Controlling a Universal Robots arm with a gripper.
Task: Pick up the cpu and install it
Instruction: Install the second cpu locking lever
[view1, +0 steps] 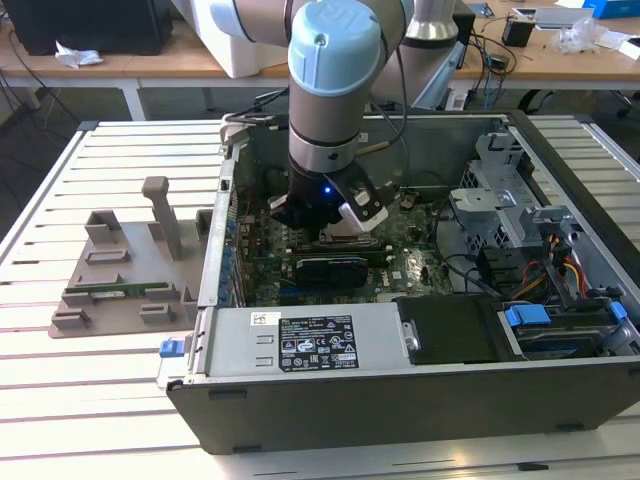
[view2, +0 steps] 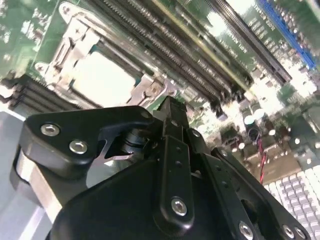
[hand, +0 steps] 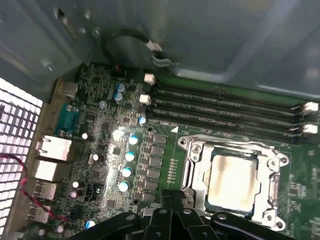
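Note:
The cpu (hand: 232, 181) (view2: 102, 80) lies flat inside the motherboard socket, its silvery top facing up. The socket's metal frame (hand: 192, 150) runs around it. My gripper (hand: 176, 196) (view2: 170, 107) hangs just above the board beside the socket's edge, fingers shut together with nothing between them. In the exterior view the gripper (view1: 325, 225) reaches down into the open computer case (view1: 400, 400), over the middle of the motherboard (view1: 410, 265).
Long memory slots (hand: 225, 107) run next to the socket. Blue-topped capacitors (hand: 129, 156) and rear ports (hand: 47, 170) stand close by. A black card (view1: 330, 268), the power supply (view1: 300, 340) and a drive cage (view1: 510, 200) crowd the case. A grey fixture (view1: 125, 270) sits on the slatted table.

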